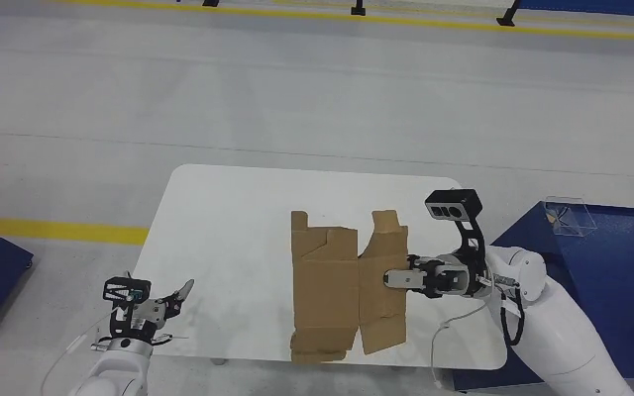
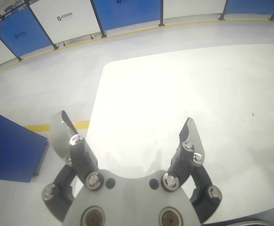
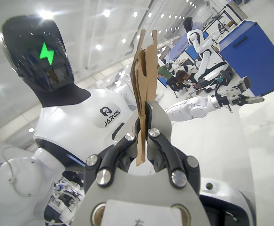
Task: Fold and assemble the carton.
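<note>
A flattened brown carton (image 1: 342, 287) is held up above the white table (image 1: 228, 228), right of the middle, its flaps spread toward the front and back. My right gripper (image 1: 388, 280) is shut on the carton's right-hand panel. In the right wrist view the cardboard (image 3: 144, 70) stands edge-on between the two fingers (image 3: 157, 116), pinched near its lower end. My left gripper (image 1: 183, 292) hangs at the table's front left corner, well apart from the carton. Its fingers (image 2: 188, 132) stand wide open over bare table with nothing between them.
A blue cabinet (image 1: 584, 247) with a clear plastic holder (image 1: 568, 213) stands right of the table. Another blue box (image 2: 19, 149) sits on the floor past the table's left corner. Blue and white partition panels (image 2: 62, 19) line the far floor.
</note>
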Controlling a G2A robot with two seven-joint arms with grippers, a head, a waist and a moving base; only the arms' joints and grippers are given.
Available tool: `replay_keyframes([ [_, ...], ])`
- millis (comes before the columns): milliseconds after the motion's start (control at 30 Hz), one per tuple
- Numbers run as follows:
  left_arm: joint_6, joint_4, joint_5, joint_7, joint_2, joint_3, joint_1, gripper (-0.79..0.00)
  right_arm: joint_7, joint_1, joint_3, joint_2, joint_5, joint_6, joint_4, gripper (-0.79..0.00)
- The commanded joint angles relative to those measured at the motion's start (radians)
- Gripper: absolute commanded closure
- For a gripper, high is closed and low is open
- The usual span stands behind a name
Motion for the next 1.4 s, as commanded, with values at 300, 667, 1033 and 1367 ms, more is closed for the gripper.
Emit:
replay_keyframes([
  [300,0.0,0.0,0.0,0.0,0.0,0.0,0.0,-0.785,0.0,0.0,0.003,0.001,-0.003,0.0,-0.003,0.0],
  [667,0.0,0.0,0.0,0.0,0.0,0.0,0.0,-0.785,0.082,-0.065,-0.046,-0.033,0.57,0.288,0.007,0.0],
  [1033,0.0,0.0,0.0,0.0,0.0,0.0,0.0,-0.785,0.092,-0.107,-0.27,-0.127,1.33,0.935,0.008,0.0],
  [1367,0.0,0.0,0.0,0.0,0.0,0.0,0.0,-0.785,-0.111,-0.15,-0.309,-0.166,1.498,1.159,-0.009,0.0],
])
